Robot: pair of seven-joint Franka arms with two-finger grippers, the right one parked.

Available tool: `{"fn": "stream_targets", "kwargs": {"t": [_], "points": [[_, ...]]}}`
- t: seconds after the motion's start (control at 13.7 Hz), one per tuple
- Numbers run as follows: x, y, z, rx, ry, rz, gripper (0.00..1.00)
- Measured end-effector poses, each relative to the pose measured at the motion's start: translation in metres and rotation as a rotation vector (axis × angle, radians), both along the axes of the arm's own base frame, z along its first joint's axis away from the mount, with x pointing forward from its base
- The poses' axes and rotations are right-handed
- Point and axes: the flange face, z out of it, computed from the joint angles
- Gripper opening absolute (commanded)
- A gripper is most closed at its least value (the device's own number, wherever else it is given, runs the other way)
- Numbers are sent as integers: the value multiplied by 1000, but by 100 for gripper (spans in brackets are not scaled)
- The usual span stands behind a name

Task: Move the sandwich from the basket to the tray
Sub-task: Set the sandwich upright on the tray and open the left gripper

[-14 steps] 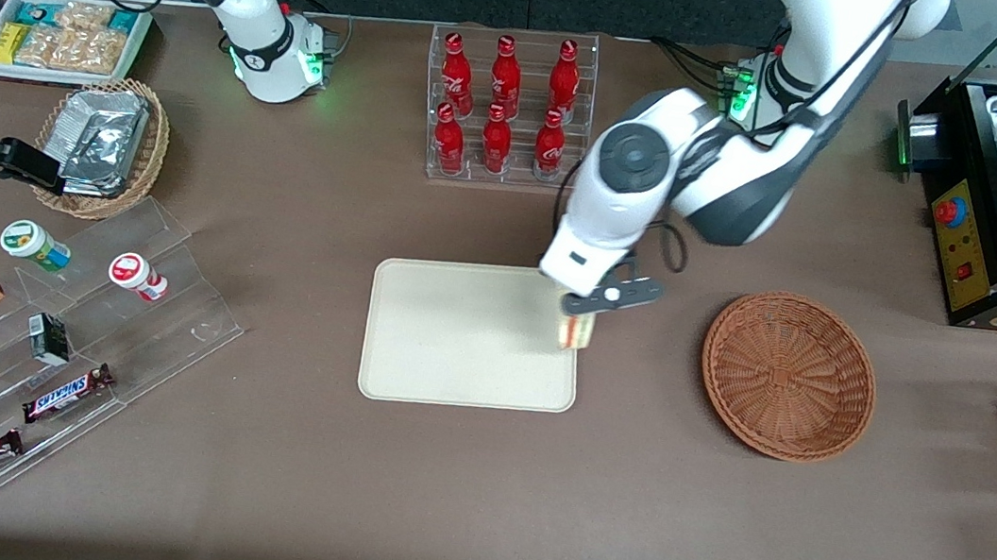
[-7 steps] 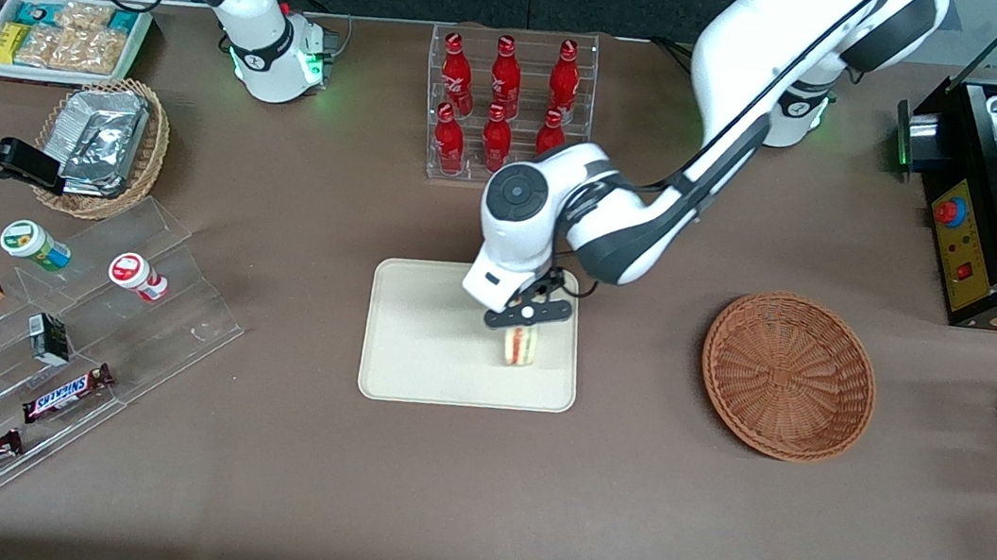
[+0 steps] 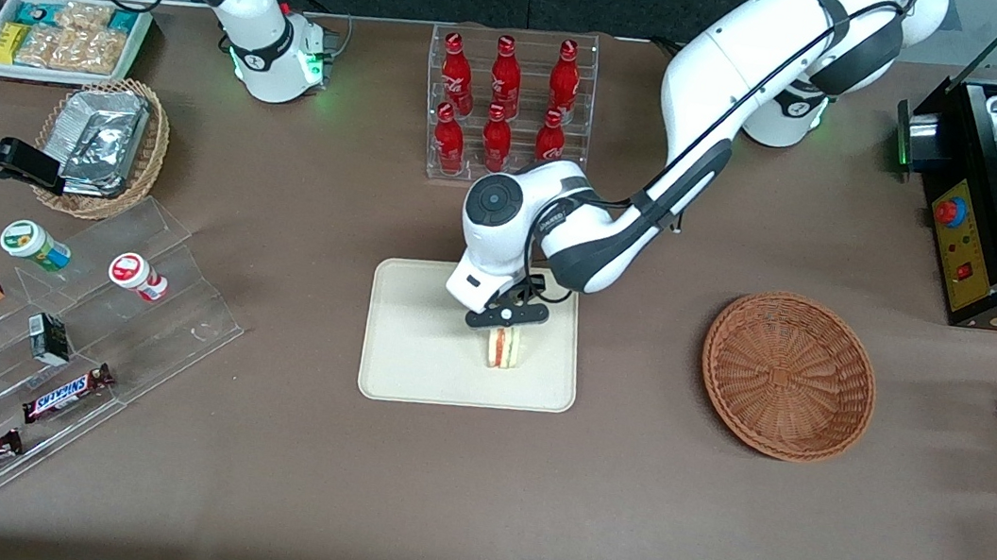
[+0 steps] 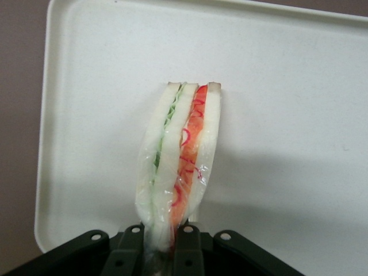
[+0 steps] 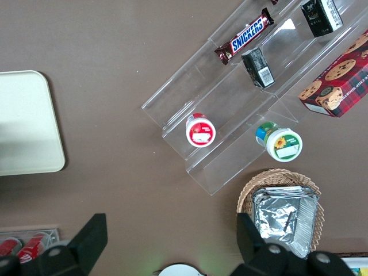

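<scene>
Since half a second ago the claw (image 3: pixel 507 323) has edged slightly farther in over the tray (image 3: pixel 414 346), pinching the sandwich (image 3: pixel 504 347) (filling edge up), which hangs just beneath it; the basket (image 3: pixel 788 375) sits well apart on the desk (image 3: pixel 473 486).

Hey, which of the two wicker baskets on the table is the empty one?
The reddish-brown basket, toward the working arm's end; the tan basket holds foil packets. The claw grips the sandwich over the tray.
</scene>
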Motion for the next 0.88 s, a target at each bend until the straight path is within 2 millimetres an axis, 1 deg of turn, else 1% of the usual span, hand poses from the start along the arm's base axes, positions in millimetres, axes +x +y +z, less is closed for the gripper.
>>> {"fn": "stream_targets", "kwargs": {"t": [0.07,0.15,0.22,0.44,0.59,0.66,0.73,0.8,0.88], "points": [[0,-1,-1,-2,-1,-1,26],[0,-1,-1,-3,-1,-2,79],[0,-1,-1,-3,-2,-2,99],[1,-2,2,-3,-13,-7,100],[9,-2,12,-12,-28,4,100],[14,0,23,-15,-39,15,100],[20,3,40,-7,-48,34,100],[27,10,65,8,-58,66,100],[36,23,95,21,-66,108,100]]}}
